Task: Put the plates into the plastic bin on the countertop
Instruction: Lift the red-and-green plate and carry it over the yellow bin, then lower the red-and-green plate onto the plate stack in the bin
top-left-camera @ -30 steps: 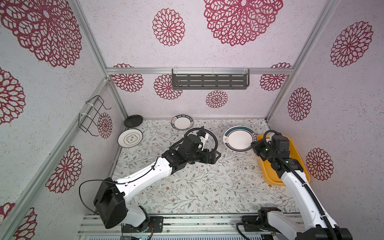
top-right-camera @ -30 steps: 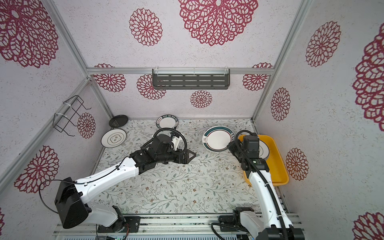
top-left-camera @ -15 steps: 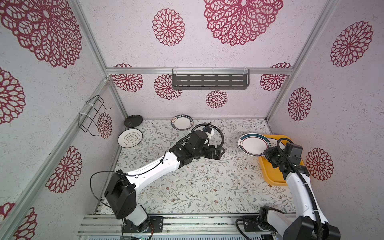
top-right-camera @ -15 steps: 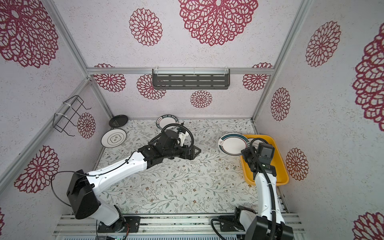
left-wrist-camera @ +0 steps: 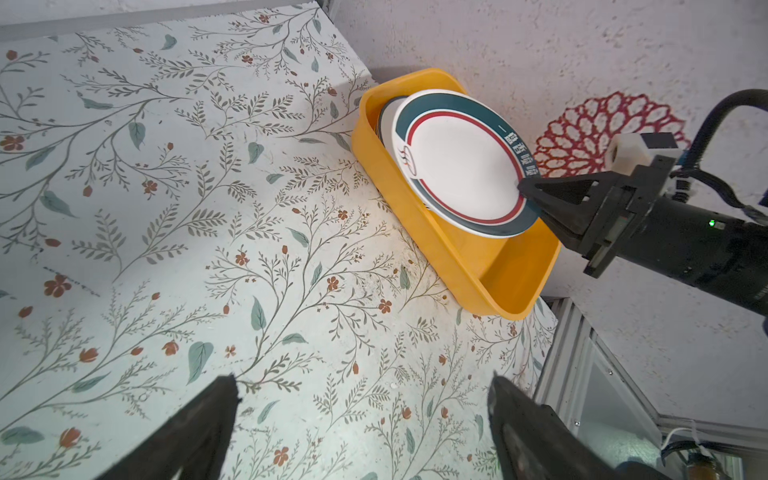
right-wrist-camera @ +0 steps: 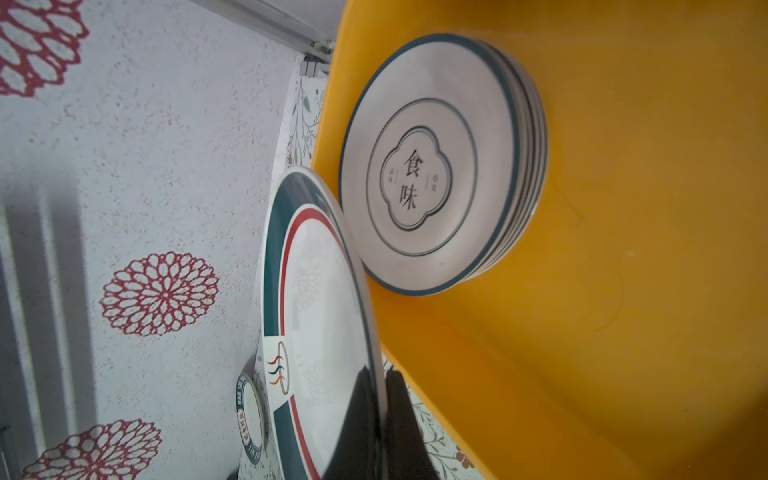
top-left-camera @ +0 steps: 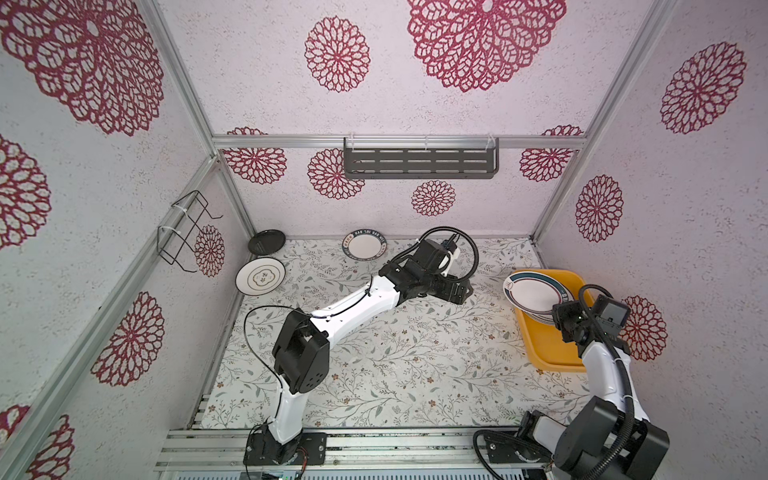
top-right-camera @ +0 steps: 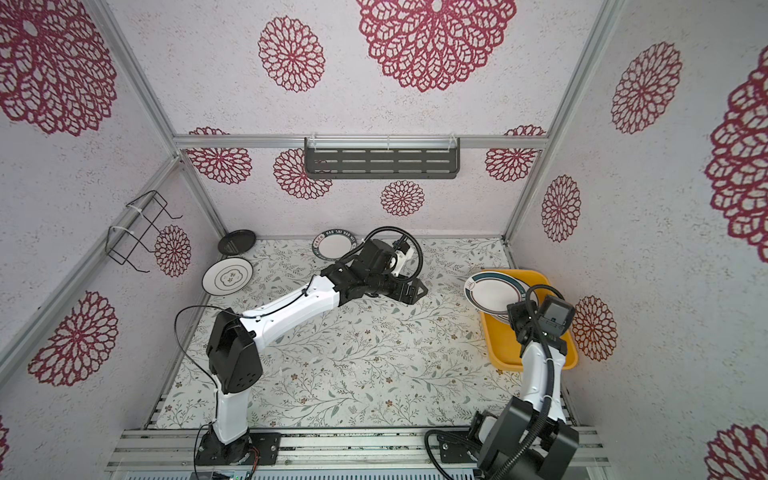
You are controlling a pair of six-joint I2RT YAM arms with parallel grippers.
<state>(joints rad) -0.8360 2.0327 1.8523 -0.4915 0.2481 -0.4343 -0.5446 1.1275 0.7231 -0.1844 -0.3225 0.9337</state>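
My right gripper [top-left-camera: 559, 309] [right-wrist-camera: 382, 374] is shut on the rim of a white plate with a teal and red band [top-left-camera: 532, 293] [left-wrist-camera: 461, 166] [right-wrist-camera: 316, 311]. It holds that plate tilted above the far end of the yellow plastic bin [top-left-camera: 548, 353] [right-wrist-camera: 623, 249]. A stack of line-motif plates [right-wrist-camera: 432, 166] lies in the bin beneath it. My left gripper [top-left-camera: 463, 291] [left-wrist-camera: 362, 380] is open and empty over the countertop [top-left-camera: 415, 353], left of the bin. Three plates rest at the far left: a black one [top-left-camera: 266, 242], a lettered-rim one [top-left-camera: 365, 245] and a line-motif one [top-left-camera: 260, 276].
A dark grey slotted shelf [top-left-camera: 419, 163] hangs on the back wall. A black wire rack [top-left-camera: 183, 232] is fixed to the left wall. The bin sits against the right wall, and metal rails [top-left-camera: 374, 444] run along the front edge.
My right gripper has carried the teal-banded plate rightwards from above the countertop to over the bin. The left arm has reached further right and back, its gripper still open.
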